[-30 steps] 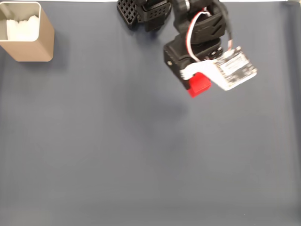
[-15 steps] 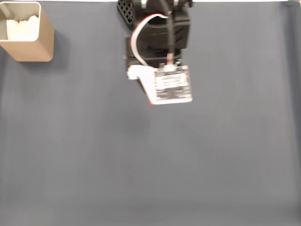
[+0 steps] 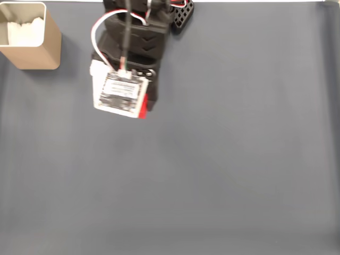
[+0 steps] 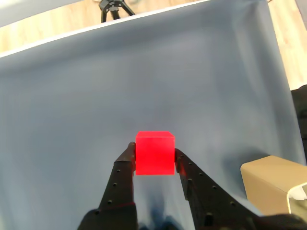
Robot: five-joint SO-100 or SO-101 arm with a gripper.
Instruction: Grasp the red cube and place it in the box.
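Note:
In the wrist view the red cube [image 4: 154, 153] sits clamped between my two black fingers, lifted above the blue-grey cloth; my gripper [image 4: 153, 158] is shut on it. The tan box [image 4: 276, 184] shows at the lower right of that view. In the fixed view the arm hangs over the upper left-centre, its white circuit board hiding most of the gripper [image 3: 143, 109]; only a red sliver of the cube [image 3: 142, 106] peeks out at the board's right edge. The box [image 3: 29, 45], with white lining inside, stands at the top left corner, apart from the arm.
A blue-grey cloth [image 3: 212, 170] covers the table. The arm's black base [image 3: 180, 13] sits at the top edge. In the wrist view a wooden floor and a tripod's feet [image 4: 112, 7] lie beyond the cloth's far edge.
The arm has swung left across the top of the fixed view, carrying the cube from right of centre toward the box. The circuit board now covers most of the cube.

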